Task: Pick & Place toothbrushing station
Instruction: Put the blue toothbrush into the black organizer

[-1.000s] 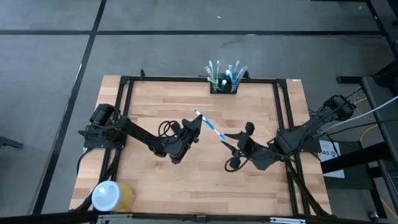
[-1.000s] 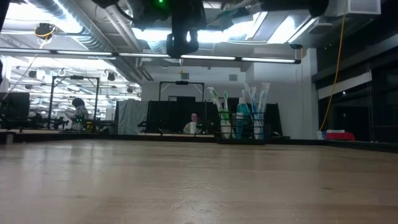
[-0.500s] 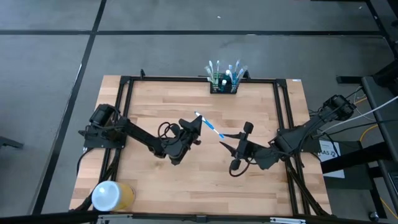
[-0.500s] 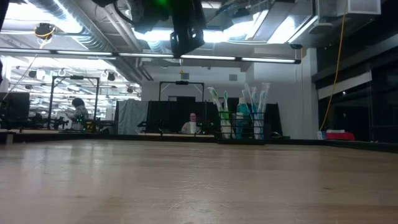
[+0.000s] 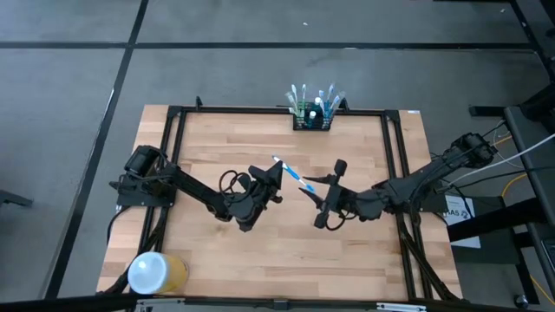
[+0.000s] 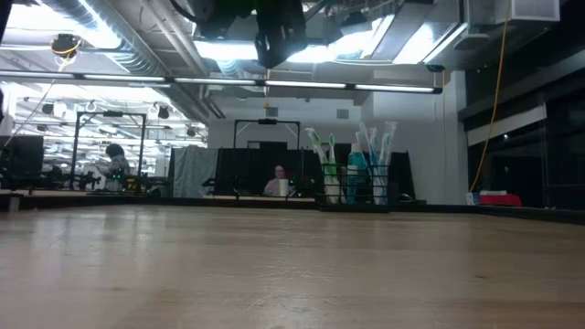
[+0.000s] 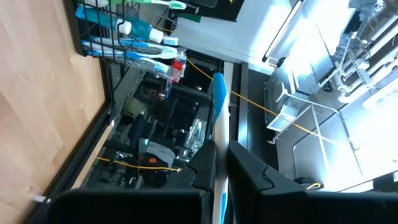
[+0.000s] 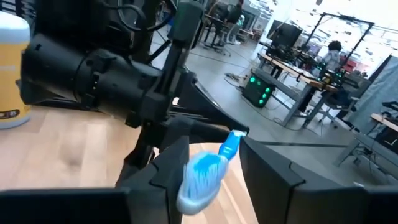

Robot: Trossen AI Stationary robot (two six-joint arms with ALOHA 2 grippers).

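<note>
A blue-and-white toothbrush hangs above the middle of the table, and my left gripper is shut on it. My right gripper is open, with one finger on either side of the brush's bristle head; I cannot tell whether they touch it. The toothbrushing station, a small black rack holding upright toothbrushes and a tube, stands at the middle of the table's far edge. It also shows in the low view and the left wrist view. My left gripper pinches the toothbrush's handle between its two fingers, on the half away from the bristles. The fingers come in level from the table's left and lie across the brush. The brush is lifted clear of the table and lies about level, its head toward my right gripper.
A yellow cylinder with a white top lies at the table's near left corner and shows in the right wrist view. A black frame runs around the wooden tabletop. A person sits far behind the table.
My right gripper has moved toward the table's left and far side, up to the toothbrush's head, and has rolled about its own axis. My left gripper has stayed where it was with the brush, rolling slightly.
</note>
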